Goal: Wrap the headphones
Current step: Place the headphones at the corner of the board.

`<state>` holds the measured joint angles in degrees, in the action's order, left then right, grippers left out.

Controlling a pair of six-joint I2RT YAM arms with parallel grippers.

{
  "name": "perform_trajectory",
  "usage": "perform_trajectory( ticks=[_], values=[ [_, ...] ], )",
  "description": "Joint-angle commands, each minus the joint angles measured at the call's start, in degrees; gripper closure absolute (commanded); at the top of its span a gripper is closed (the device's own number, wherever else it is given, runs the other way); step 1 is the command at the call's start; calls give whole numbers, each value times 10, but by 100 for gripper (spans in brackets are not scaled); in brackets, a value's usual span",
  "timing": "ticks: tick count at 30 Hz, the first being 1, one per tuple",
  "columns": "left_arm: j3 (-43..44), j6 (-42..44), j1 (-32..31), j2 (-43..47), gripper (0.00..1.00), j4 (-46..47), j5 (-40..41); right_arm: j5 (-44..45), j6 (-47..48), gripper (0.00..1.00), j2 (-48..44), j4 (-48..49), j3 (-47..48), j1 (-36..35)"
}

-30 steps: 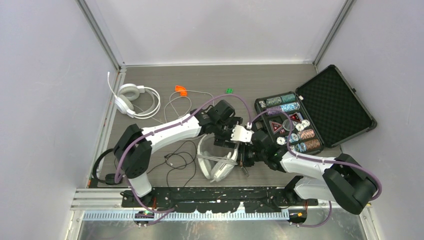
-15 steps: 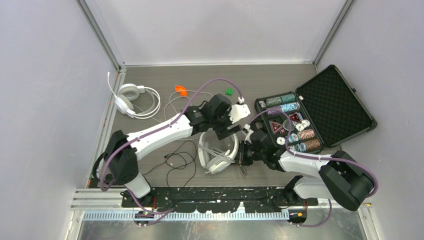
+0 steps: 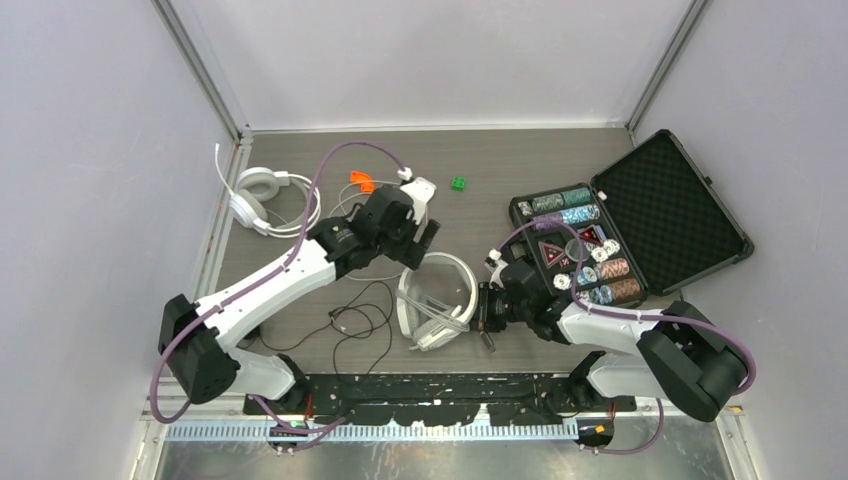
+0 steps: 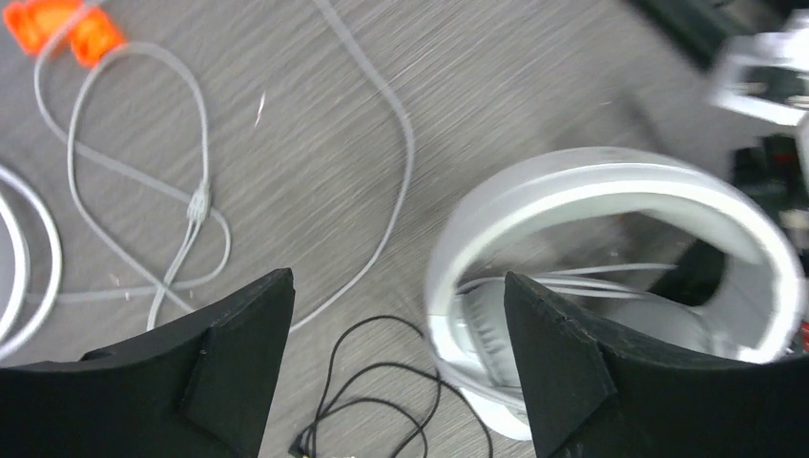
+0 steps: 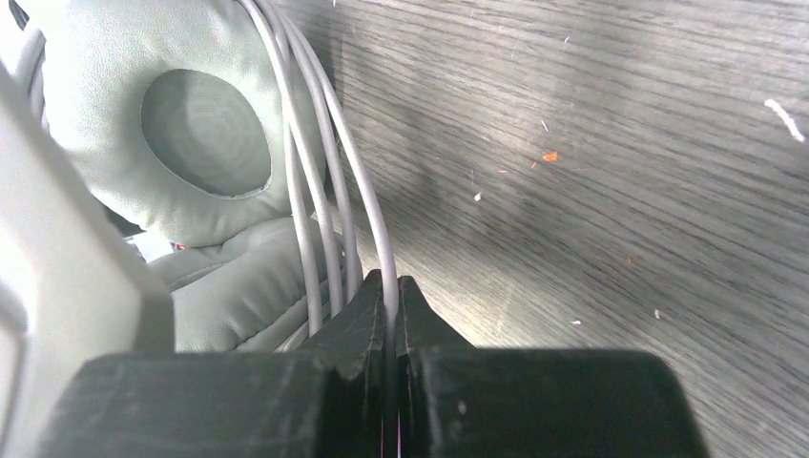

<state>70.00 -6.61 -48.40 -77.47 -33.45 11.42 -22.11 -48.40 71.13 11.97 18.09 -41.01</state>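
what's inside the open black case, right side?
Rows of poker chips line the tray half of the case; the lid half shows only foam. The right arm covers the tray's near-left corner, so what sits there is hidden.

Case (image 3: 668, 205): black, lid laid open with its foam lining up, at the tabletop's right side.
Chips (image 3: 585, 250): stacked in rows in the case's left half, in several colours.
Orange piece (image 3: 361, 181): small, towards the far edge, well left of the case.
Green piece (image 3: 458, 183): small, between orange piece and case, touching neither.
Tabletop (image 3: 520, 160): grey wood grain.
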Motion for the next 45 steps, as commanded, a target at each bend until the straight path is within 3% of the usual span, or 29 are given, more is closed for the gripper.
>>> perform_trajectory(
  ticks=[1,6,25,27,37,42,45],
  values=[
    [-39,-89,54,-9,19,-6,-1,6,-2,93,-11,21,4,1],
    [-74,-96,63,-29,23,34,-48,8,-3,92,-23,10,6,1],
    [-110,-100,63,-60,27,70,-91,14,6,92,-50,-23,16,1],
    [-111,-97,63,-70,30,71,-104,15,6,91,-55,-27,16,1],
    [-85,-104,62,-111,66,61,-99,12,9,85,-68,-49,15,1],
    [-64,-104,61,-122,72,53,-89,18,14,80,-88,-77,17,1],
    [-54,-107,59,-131,72,47,-81,29,23,84,-104,-98,16,1]
  ],
)
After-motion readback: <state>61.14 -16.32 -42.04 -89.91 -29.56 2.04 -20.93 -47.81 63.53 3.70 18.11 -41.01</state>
